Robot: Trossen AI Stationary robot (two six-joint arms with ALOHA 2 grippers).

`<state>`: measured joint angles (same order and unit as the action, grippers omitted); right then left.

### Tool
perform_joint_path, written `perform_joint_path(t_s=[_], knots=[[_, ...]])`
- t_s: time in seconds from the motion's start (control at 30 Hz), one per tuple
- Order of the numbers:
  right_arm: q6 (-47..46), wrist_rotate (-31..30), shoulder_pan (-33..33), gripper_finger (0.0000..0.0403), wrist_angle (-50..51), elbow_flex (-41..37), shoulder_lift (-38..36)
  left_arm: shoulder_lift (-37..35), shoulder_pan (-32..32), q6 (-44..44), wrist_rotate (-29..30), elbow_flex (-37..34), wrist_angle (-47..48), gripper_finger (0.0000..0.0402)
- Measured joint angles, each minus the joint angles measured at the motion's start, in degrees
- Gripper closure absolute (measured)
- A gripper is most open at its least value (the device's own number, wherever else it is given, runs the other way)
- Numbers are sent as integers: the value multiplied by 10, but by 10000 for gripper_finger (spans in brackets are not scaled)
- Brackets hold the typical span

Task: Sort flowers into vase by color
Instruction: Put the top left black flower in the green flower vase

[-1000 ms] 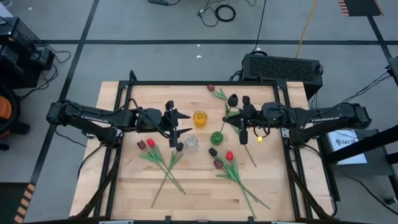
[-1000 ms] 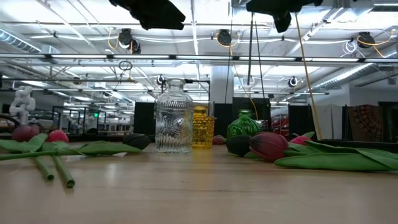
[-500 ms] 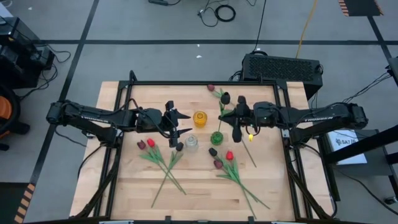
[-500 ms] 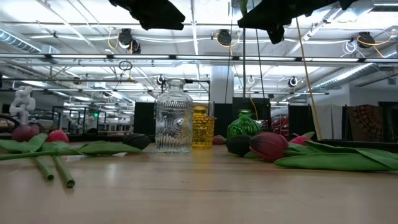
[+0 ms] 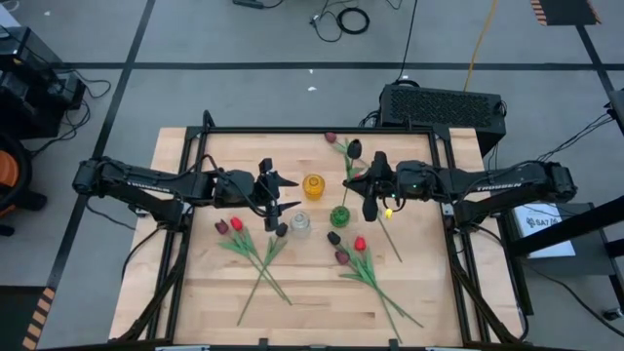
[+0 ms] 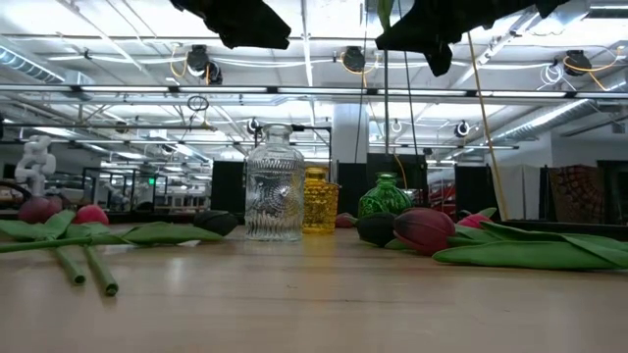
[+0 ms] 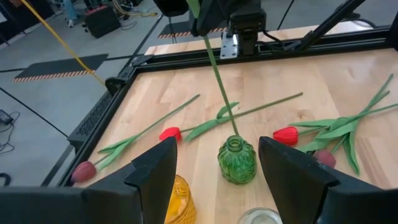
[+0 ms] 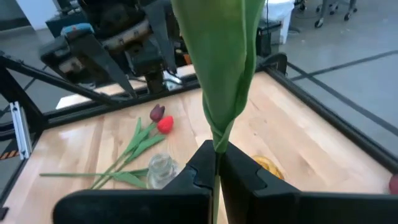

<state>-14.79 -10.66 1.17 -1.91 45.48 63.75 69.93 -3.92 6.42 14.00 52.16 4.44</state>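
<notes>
My right gripper (image 5: 368, 191) is shut on a dark-headed tulip (image 5: 354, 149) whose stem (image 7: 219, 81) hangs straight down. The stem's lower end (image 7: 234, 134) is at the mouth of the green vase (image 7: 237, 160); whether it is inside, I cannot tell. The yellow vase (image 5: 313, 185) and the clear vase (image 5: 300, 224) stand beside the green vase (image 5: 339, 215). My left gripper (image 5: 278, 195) is open above the table, left of the vases. More tulips lie flat in a left bunch (image 5: 249, 249) and a right bunch (image 5: 363, 265). My right gripper pinches the tulip's stem (image 8: 215, 160) between its two fingers, just below a long green leaf (image 8: 219, 68). The fingers come level from the table's right and lie across the stem. The tulip is upright and lifted clear of the table, its stem hanging below the fingers.
A maroon tulip (image 5: 331, 138) lies near the far edge, with another stem (image 5: 392, 236) right of the green vase. A black metal frame (image 5: 312, 131) borders the wooden table. Bare wood (image 5: 312, 307) lies toward the near edge.
My right gripper has moved toward the table's left with the tulip still pinched. That brought the hanging stem from right of the green vase to over its mouth. Most of the shift came early, then it slowed.
</notes>
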Motion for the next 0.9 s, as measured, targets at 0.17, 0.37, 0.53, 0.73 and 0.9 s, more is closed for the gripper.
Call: perform_joint_path(t_s=[0.17, 0.37, 0.53, 0.73, 0.9], knots=[[-2, 0, 0, 397, -1, -4, 1, 0, 0, 0, 0, 0, 12, 168], [-6, -20, 0, 397, -1, -4, 6, 0, 0, 0, 0, 0, 13, 168], [-10, -33, 0, 397, -2, -4, 25, 0, 0, 0, 0, 0, 12, 168], [-13, -33, 0, 397, -5, -4, 33, 0, 0, 0, 0, 0, 12, 168], [-13, -33, 0, 397, -4, -4, 33, 0, 0, 0, 0, 0, 12, 168]])
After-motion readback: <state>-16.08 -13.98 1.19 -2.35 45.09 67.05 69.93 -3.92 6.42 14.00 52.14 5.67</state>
